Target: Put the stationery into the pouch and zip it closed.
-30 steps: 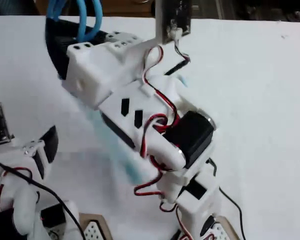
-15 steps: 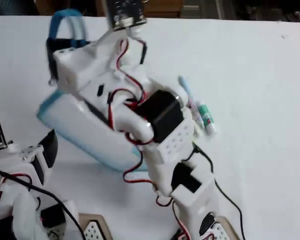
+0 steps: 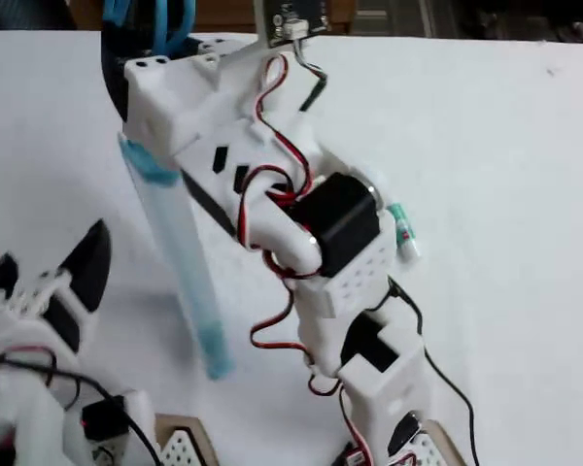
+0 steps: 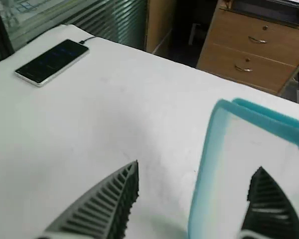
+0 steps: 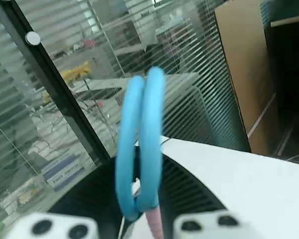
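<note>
The right gripper (image 5: 141,206) clamps the blue loop (image 5: 139,134) of the pouch (image 3: 180,257), which hangs edge-on beside the left gripper (image 4: 198,169) with its 2 jaws spread; stationery (image 3: 400,226) lies unpacked on the table (image 3: 505,146); next, likely, the pouch must be laid down and opened.

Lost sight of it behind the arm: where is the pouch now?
In the high view the pouch hangs by its blue loop from the right gripper, between that arm and the open left gripper.
</note>
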Robot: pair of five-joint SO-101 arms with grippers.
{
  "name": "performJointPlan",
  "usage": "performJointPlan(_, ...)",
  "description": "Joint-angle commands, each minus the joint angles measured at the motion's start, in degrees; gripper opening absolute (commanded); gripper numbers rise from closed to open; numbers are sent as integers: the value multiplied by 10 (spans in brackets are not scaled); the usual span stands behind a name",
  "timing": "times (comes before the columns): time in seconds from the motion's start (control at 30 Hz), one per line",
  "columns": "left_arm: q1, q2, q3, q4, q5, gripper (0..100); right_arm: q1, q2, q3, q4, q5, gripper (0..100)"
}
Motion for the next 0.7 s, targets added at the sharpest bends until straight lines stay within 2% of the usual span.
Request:
performJointPlan(0.0, 31, 76, -38, -8, 6, 351, 4, -30, -18, -15, 5, 16)
performJointPlan(0.2, 66, 145, -133, 41, 7, 351, 3, -26, -18, 58, 5, 16)
performJointPlan(0.43, 87, 147, -102, 48, 6, 353, 3, -26, -17, 204, 5, 16)
performJointPlan(0.53, 87, 147, -99, 48, 8, 354, 5, -25, -15, 216, 5, 16)
performJointPlan(0.67, 88, 149, -97, 48, 72, 361, 2, -27, -18, 203, 5, 17)
